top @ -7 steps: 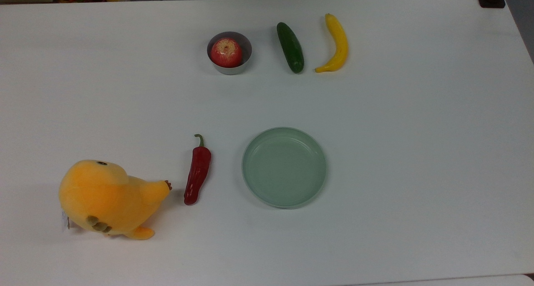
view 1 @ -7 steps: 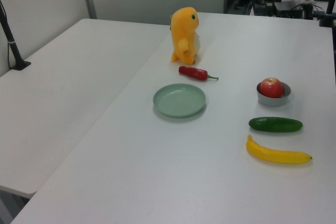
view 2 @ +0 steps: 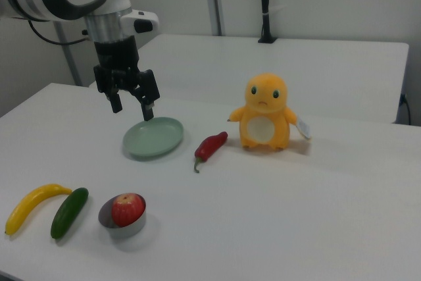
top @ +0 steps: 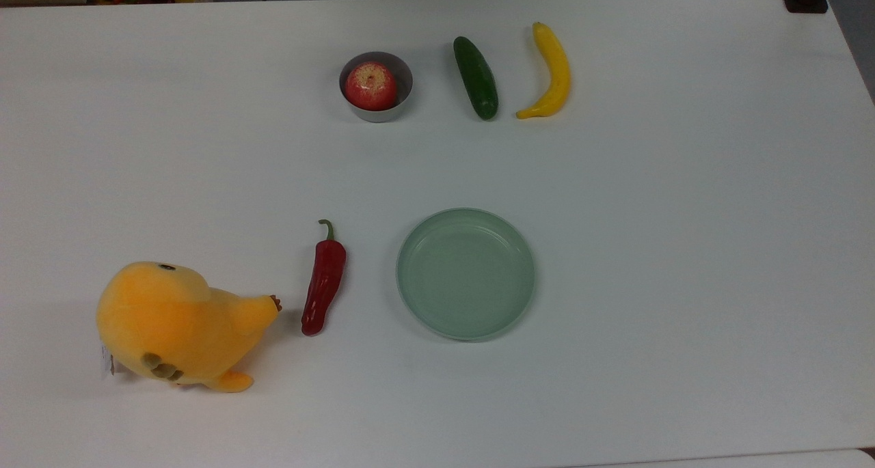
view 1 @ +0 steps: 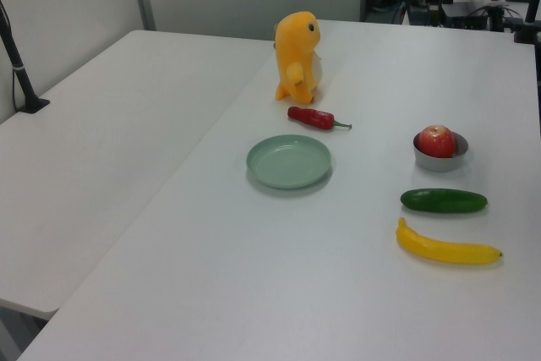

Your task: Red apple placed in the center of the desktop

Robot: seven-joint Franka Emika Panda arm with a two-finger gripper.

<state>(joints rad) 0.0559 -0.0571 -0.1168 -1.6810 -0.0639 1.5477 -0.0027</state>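
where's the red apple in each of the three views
Top view: the red apple sits in a small metal bowl near the upper middle, at the top view's left of the cucumber.
Left view: the apple is at the right, in the bowl, above the cucumber.
Right view: the apple is at lower left, in the bowl, at the right view's right of the cucumber.
Shared landmark: the cucumber beside the bowl.

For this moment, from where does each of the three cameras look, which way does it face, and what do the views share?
Top view: overhead, looking straight down on the desktop; none of the robot's body.
Left view: raised at the table's banana end, facing the plush toy; none of the robot's body.
Right view: raised at the edge nearest the red apple, facing the toy's front; the arm and open hand hang above the green plate.
All three share apple, plate, chili.
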